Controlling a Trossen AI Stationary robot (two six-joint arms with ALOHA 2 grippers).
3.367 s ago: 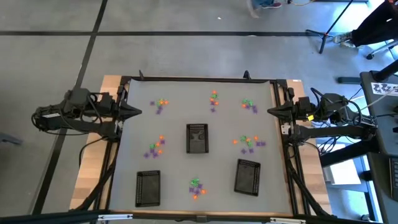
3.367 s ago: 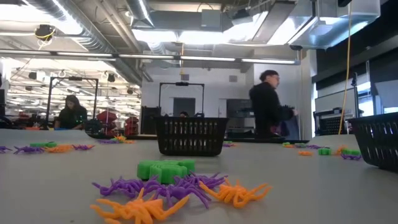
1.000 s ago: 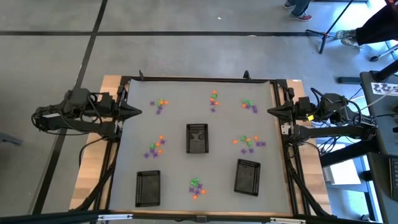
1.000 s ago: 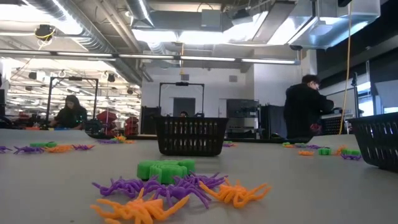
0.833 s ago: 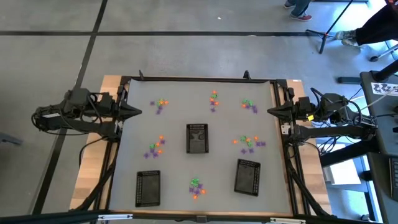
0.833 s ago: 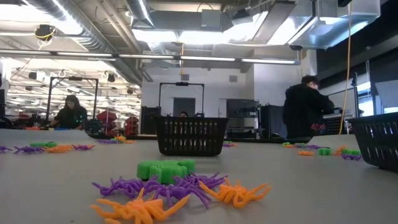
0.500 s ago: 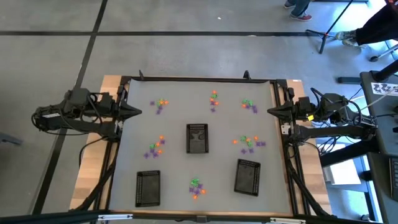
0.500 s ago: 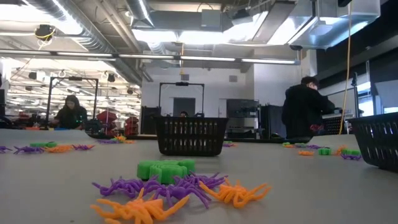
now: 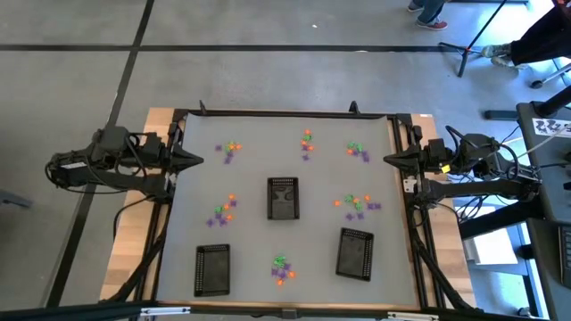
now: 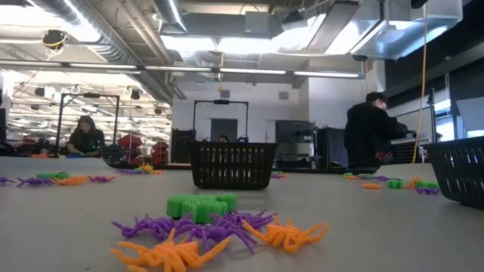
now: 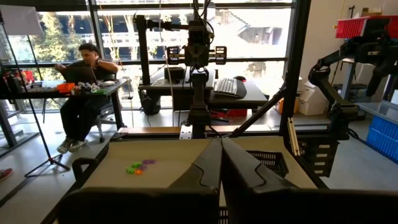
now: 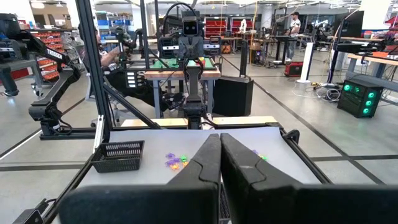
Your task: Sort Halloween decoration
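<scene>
Sorting looks unstarted — trinkets (image 9: 223,210) lie in scattered clusters, seemingly none in the trays (image 9: 284,197). Left gripper (image 9: 194,160) at frame's left and right gripper (image 9: 389,159) at right are clenched, empty. Next — reach and open over a cluster.

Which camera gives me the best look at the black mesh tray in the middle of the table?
The high view: the black rectangular mesh tray shows whole from above. The low view gives only its side wall. In the wrist views I cannot tell which tray shows.
</scene>
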